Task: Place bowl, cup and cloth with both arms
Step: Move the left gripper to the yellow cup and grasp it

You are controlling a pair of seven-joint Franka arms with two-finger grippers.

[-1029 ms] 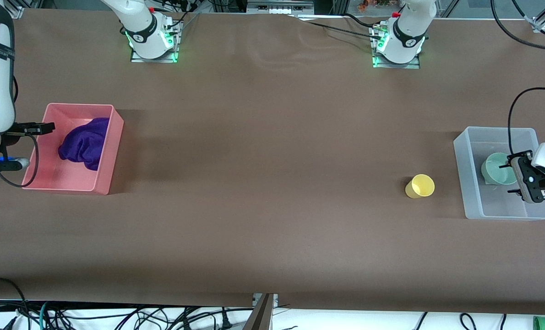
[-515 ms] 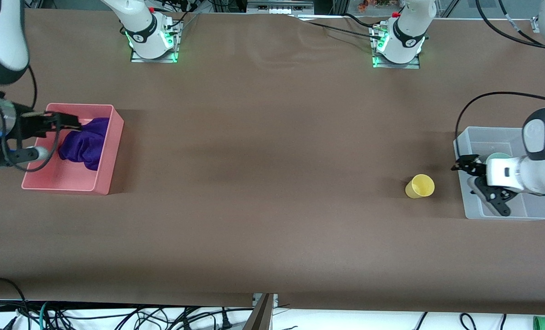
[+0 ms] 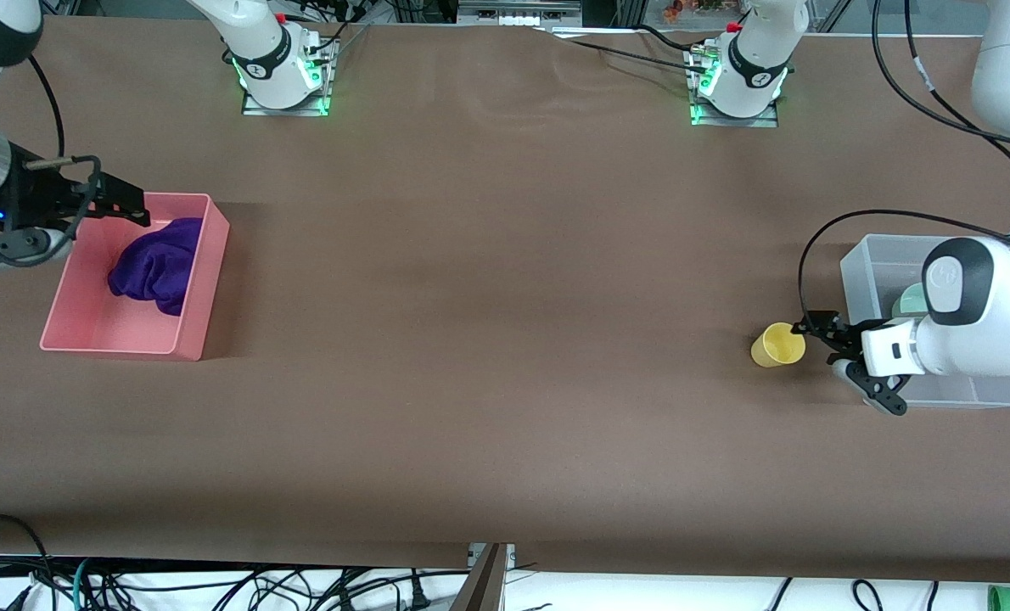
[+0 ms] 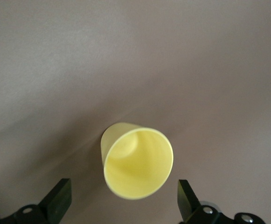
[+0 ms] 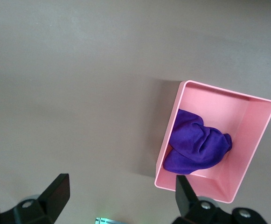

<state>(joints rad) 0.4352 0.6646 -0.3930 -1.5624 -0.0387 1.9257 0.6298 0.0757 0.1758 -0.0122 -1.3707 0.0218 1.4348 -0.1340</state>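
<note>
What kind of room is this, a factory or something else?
Probably a robotics lab: two white arms bolted to one brown-covered table, loose cables along its edge, and just a pink bin, a clear bin and a yellow cup set out.

Place: you're looking at a robotics lab, not a home or a kitchen.
Arms: two white jointed arms are bolted to metal base plates (image 3: 284, 106) at 11 and 1 o'clock on the counter (image 3: 505, 339), green status lights glowing at each base.
Counter: one long brown mat covers it edge to edge, bare apart from a pink bin, a clear bin and a yellow cup.
Cabling: black cables (image 3: 216, 585) tangle on the floor at 6 to 7 o'clock.
Framing: aluminium rig struts (image 3: 624, 10) run along the 12 o'clock edge.
</note>
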